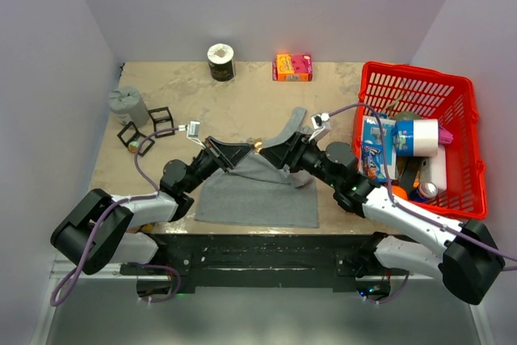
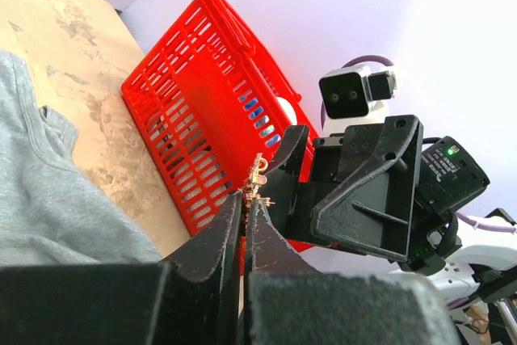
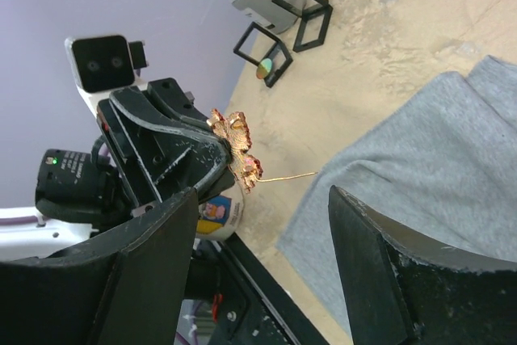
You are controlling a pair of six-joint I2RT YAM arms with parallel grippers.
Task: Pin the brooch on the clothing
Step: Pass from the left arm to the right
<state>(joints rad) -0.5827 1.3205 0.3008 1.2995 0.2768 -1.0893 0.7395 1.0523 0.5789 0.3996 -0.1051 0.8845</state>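
The brooch [image 1: 258,145] is a tiny gold and orange-red flower. My left gripper [image 1: 247,151] is shut on it and holds it above the grey tank top [image 1: 258,193]. In the left wrist view the brooch [image 2: 257,179] sticks out of the closed fingertips [image 2: 230,224]. In the right wrist view the brooch [image 3: 236,149] has its thin gold pin pointing right, open, over the tank top [image 3: 420,167]. My right gripper [image 1: 284,149] is open and empty, facing the brooch a short way off; its fingers [image 3: 153,272] stand wide apart.
A red basket [image 1: 464,131] full of packets and bottles stands at the right. A pink-orange box [image 1: 292,67] and a dark roll [image 1: 220,61] are at the back. A grey cup [image 1: 129,105] and black cube frames [image 1: 160,120] are at the left.
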